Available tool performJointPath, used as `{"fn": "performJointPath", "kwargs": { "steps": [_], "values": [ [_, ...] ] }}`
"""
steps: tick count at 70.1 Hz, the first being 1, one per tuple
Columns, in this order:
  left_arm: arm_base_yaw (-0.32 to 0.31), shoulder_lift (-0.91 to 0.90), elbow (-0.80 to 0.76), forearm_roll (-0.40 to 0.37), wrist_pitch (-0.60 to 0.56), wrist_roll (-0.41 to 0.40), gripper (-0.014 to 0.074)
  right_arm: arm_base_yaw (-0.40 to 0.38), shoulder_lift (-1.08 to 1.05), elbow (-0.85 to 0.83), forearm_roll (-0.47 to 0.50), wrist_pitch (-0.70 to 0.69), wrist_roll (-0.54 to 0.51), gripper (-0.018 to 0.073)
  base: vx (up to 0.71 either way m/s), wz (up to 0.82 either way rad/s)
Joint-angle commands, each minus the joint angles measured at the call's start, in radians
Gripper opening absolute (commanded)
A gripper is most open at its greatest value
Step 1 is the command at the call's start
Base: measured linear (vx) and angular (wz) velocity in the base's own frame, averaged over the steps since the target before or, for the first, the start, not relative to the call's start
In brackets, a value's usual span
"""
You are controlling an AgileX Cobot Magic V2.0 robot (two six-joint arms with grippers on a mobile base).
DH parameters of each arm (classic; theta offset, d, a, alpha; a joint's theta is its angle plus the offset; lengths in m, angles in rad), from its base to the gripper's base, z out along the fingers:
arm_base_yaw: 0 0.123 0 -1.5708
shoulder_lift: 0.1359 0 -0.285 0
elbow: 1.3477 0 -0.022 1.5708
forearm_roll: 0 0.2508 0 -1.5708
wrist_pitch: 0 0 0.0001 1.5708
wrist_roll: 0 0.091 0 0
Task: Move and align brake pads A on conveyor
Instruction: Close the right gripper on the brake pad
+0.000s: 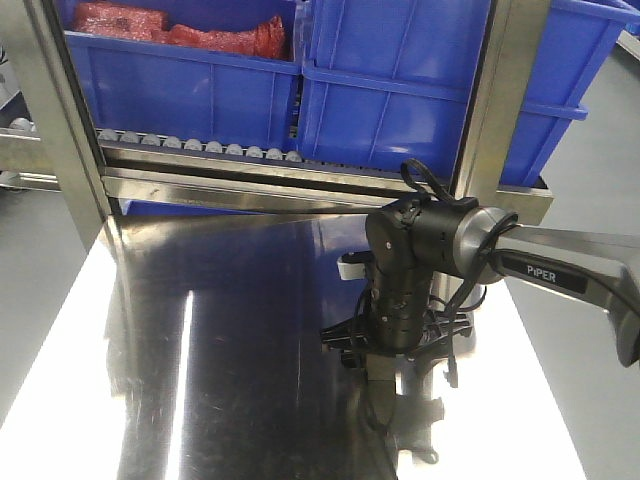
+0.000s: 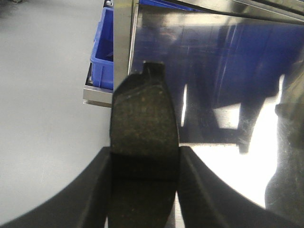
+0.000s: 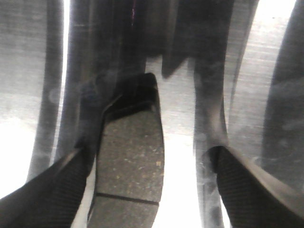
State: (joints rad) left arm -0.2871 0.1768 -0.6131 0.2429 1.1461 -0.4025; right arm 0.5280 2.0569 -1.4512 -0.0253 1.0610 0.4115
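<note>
Steel tabletop (image 1: 200, 330), two pads in view.
Right gripper (image 3: 149, 154) spread wide, straddling a brake pad (image 3: 130, 161) lying flat on the steel. Left gripper (image 2: 145, 159) clamped on a second brake pad (image 2: 142, 118), above the table edge.

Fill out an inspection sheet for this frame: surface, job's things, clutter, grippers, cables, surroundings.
Surface: mirror-like steel tabletop, reflecting the arm.
Job's things: held brake pad in the left gripper; second brake pad lying flat on the steel; conveyor not in view.
Clutter: nothing seen.
Grippers: left gripper shut on the held brake pad; right gripper open, one finger on each side of the second brake pad.
Cables: black cable loops at the right arm's wrist.
Surroundings: blue bins racked above grey rollers; red bagged items in the left bin.
</note>
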Motion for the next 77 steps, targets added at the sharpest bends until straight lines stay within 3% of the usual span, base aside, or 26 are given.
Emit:
{"fn": "performJointPath", "kwargs": {
  "steps": [1,21,77],
  "values": [
    [0.000,0.014,-0.029,0.016,-0.089,0.002,-0.0006,0.013,-0.053,-0.023,-0.009,0.007,0.001,0.0524,0.00,0.00],
    [0.000,0.014,-0.029,0.016,-0.089,0.002,-0.0006,0.033,-0.061,-0.023,-0.010,0.026,0.051,0.0522,0.00,0.00],
    [0.000,0.014,-0.029,0.016,-0.089,0.002,-0.0006,0.032,-0.068,-0.023,-0.024,0.012,0.057,0.0522,0.00,0.00]
  ]
}}
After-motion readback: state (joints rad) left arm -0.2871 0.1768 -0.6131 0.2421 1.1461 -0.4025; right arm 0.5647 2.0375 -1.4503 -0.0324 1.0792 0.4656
